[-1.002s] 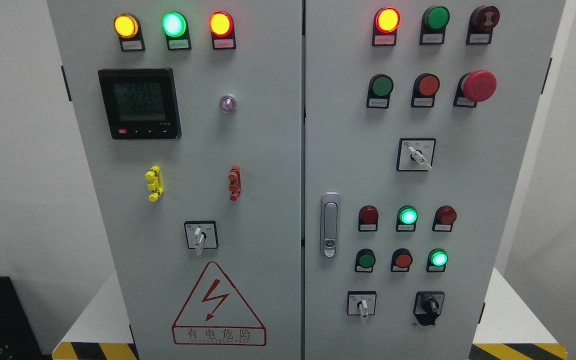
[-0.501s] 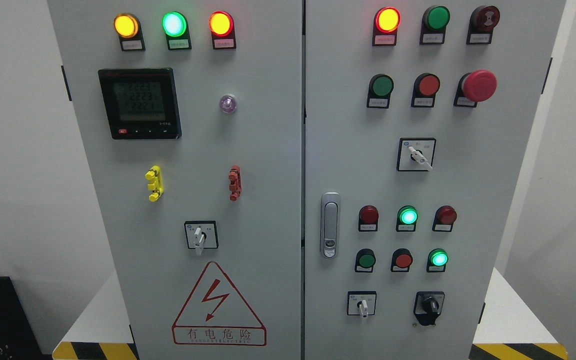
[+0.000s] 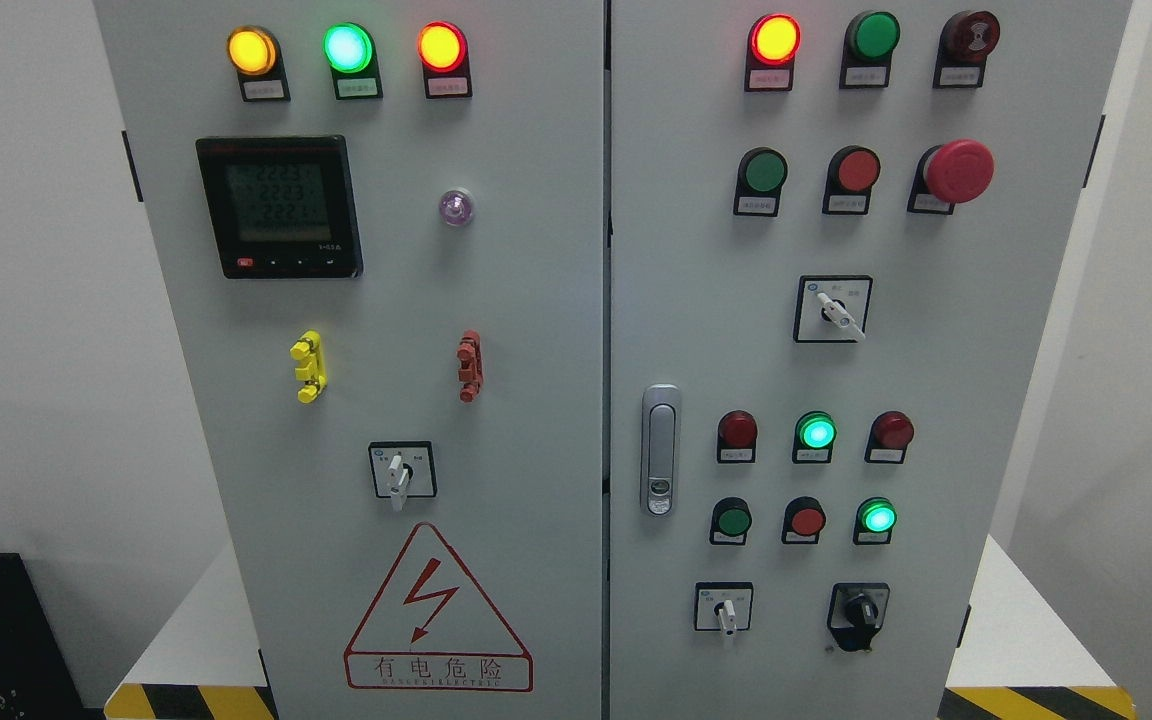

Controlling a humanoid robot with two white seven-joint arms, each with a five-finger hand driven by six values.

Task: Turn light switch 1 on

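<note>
- Light switch 1: cannot tell which control this is; the label plates are too small to read. Candidates are the white-handled selector switch (image 3: pixel 402 472) low on the left door, the white-handled selector (image 3: pixel 833 310) mid right door, the small white selector (image 3: pixel 725 608) at the bottom of the right door, and the black rotary knob (image 3: pixel 859 610) beside it.
- Hands: neither robot hand is in view, so finger state cannot be told for either; nothing is touching the control cabinet (image 3: pixel 536 300).
- Task status, judged: under way; no reach visible.
- Risk 1: wrong control picked, because several look-alike selectors sit on both doors and the labels are unreadable from here.
- Risk 2: the red emergency stop mushroom (image 3: pixel 958 170) stands proud at upper right; an arm coming in from the right toward the mid selector could bump it.
- Risk 3: the bottom-row selector and black knob sit near each other, under a row of pushbuttons (image 3: pixel 806 520); broad fingers could press a neighbour.
- Risk 4: the selector handles are small and slim; a loose pinch could slip off before the switch clicks over, or turn it the wrong way.
- Risk 5: the door latch handle (image 3: pixel 660 450) lies between the two doors' controls; a crossing arm could snag it.
</note>
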